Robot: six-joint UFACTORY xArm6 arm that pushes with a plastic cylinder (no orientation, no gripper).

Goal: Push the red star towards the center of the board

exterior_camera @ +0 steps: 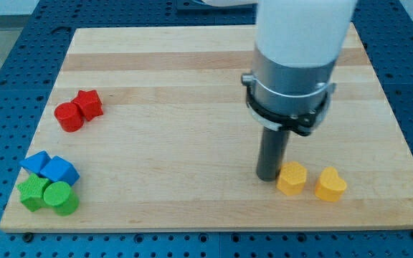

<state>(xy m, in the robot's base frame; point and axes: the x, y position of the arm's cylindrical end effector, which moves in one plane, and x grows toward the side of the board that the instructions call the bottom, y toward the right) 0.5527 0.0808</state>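
Note:
The red star lies near the view's left edge of the wooden board, touching a red cylinder at its lower left. My tip is far to the star's right, in the board's lower right part. The tip stands right beside the left edge of a yellow block; I cannot tell whether it touches it.
A second yellow block, heart-like, lies right of the first. At the lower left corner sit two blue blocks, a green block and a green cylinder, bunched together.

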